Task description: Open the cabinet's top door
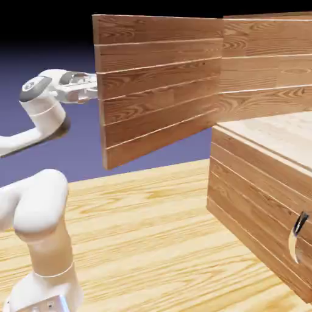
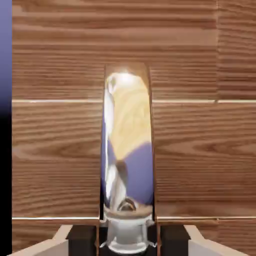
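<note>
The cabinet [image 1: 262,183] of reddish-brown planks stands at the exterior view's right. Its top door [image 1: 158,85] is swung wide open and juts out to the left, hinged at its right side. My gripper [image 1: 91,91] reaches the door's free left edge, where the planks hide its fingertips. In the hand view a shiny curved handle [image 2: 127,150] stands upright against the top door's planks [image 2: 200,150]. It fills the gap between my gripper's [image 2: 127,242] fingers [image 2: 75,242], which are shut on it.
The lower door [image 1: 256,225] is closed, with a silver-and-black curved handle [image 1: 297,239]. A pale wood surface [image 1: 280,134] shows inside the opened upper compartment. The arm's white links [image 1: 39,219] rise at lower left over the light wooden table [image 1: 146,231].
</note>
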Action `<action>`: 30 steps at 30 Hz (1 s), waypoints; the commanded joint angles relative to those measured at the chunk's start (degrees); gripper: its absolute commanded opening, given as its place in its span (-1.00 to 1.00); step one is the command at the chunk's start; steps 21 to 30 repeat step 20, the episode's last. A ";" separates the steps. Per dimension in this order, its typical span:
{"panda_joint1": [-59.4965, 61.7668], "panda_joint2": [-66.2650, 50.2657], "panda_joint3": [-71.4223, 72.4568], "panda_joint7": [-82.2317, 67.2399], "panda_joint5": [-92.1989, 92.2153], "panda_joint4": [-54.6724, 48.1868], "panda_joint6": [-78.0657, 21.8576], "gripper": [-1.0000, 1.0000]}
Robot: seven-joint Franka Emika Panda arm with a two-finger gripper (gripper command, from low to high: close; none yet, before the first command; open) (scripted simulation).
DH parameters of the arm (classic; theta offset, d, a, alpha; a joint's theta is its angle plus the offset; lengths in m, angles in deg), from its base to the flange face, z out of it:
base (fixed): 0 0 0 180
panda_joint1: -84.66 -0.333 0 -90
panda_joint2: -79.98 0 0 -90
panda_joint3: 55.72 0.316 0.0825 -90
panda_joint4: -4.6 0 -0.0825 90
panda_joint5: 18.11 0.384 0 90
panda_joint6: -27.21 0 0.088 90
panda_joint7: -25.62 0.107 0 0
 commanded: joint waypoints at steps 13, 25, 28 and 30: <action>16.08 -2.99 10.07 -2.13 6.64 -26.98 -25.54 -1.00; 25.62 -4.38 12.21 -4.05 7.41 -41.25 -36.55 -1.00; 25.62 -4.38 12.21 -4.05 7.41 -41.25 -36.55 -1.00; 25.62 -4.38 12.21 -4.05 7.41 -41.25 -36.55 -1.00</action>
